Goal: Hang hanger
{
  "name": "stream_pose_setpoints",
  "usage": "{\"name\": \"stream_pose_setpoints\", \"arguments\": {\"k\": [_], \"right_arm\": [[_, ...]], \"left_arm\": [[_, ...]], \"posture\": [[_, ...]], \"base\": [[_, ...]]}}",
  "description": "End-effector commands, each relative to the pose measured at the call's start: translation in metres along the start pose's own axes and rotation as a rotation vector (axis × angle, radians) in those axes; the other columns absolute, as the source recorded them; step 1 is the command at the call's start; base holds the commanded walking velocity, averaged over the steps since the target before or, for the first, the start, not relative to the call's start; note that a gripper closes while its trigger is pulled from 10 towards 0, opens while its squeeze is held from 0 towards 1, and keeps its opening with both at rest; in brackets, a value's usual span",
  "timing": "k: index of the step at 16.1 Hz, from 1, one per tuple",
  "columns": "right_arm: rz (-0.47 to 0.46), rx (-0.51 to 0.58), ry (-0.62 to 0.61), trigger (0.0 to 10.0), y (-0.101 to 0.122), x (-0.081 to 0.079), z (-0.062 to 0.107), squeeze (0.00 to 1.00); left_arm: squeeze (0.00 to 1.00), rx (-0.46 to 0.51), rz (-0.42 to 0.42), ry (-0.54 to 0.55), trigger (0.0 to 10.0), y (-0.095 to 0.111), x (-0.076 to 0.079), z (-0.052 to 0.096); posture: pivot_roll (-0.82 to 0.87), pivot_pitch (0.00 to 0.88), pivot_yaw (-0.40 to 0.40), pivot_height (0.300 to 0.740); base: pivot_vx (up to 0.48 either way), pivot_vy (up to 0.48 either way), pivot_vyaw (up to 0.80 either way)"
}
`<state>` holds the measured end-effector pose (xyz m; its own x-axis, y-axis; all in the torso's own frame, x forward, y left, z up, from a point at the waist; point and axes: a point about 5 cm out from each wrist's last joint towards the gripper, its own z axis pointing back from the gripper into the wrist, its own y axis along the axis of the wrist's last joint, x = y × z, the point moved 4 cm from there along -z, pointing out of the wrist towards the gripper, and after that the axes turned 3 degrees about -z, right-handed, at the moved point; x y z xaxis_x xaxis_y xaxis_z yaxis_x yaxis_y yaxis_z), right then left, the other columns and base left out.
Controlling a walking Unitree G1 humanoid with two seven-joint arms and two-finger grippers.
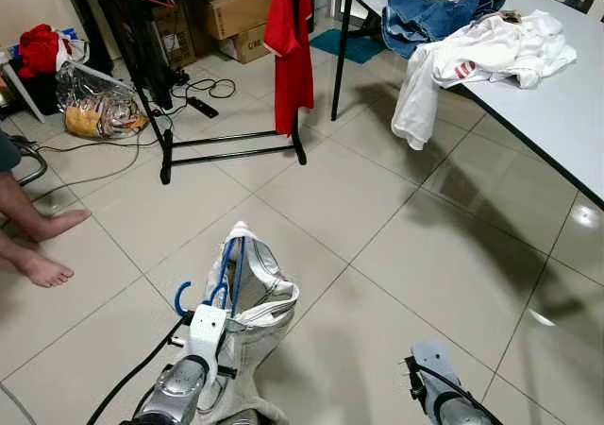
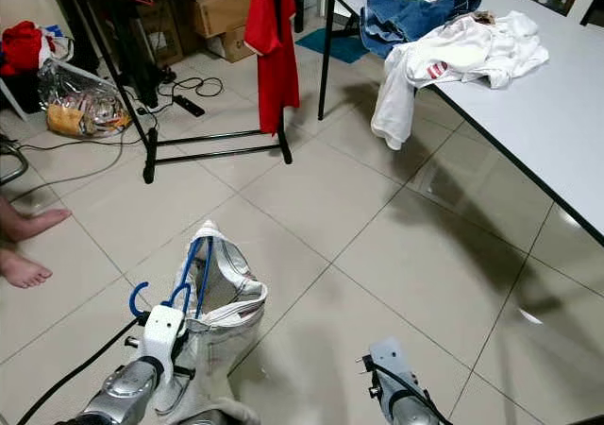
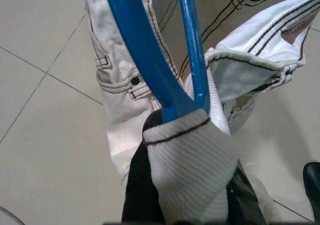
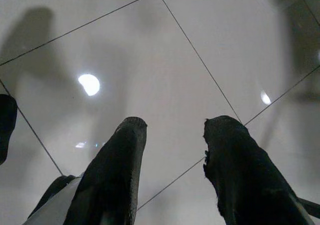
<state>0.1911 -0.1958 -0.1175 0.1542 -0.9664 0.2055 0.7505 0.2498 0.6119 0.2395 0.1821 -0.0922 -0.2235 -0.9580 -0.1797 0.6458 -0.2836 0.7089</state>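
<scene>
Blue plastic hanger [image 1: 225, 272], draped with a pale garment [image 1: 253, 302], is held low over the tiled floor [image 1: 396, 246], clenched by the left end effector [image 3: 192, 185]. Stiffness and lightness are judged for the hanger, limpness for the cloth; the hook [image 1: 181, 297] is best kept free. The right end effector [image 4: 172, 170] is spread, empty. No writing is legible.

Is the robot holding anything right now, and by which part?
The left end effector holds a blue hanger at its lower corner, pale trousers draped on it. The right end effector is open, empty.
</scene>
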Motion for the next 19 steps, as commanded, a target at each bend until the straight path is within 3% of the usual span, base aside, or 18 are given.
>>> {"name": "stream_pose_setpoints", "arguments": {"k": [1,19], "right_arm": [[-0.003,0.011,-0.019,10.0,0.005,0.005,-0.001,0.0],[-0.005,0.003,-0.049,10.0,0.001,0.015,0.0,0.0]], "left_arm": [[0.0,0.024,-0.013,0.003,10.0,0.009,-0.002,-0.002],[0.0,0.02,-0.009,0.002,10.0,0.008,0.0,-0.002]], "posture": [[0.0,0.0,0.06,0.74],[-0.01,0.0,0.05,0.74]], "base": [[0.0,0.0,0.0],[0.0,0.0,0.0]]}}
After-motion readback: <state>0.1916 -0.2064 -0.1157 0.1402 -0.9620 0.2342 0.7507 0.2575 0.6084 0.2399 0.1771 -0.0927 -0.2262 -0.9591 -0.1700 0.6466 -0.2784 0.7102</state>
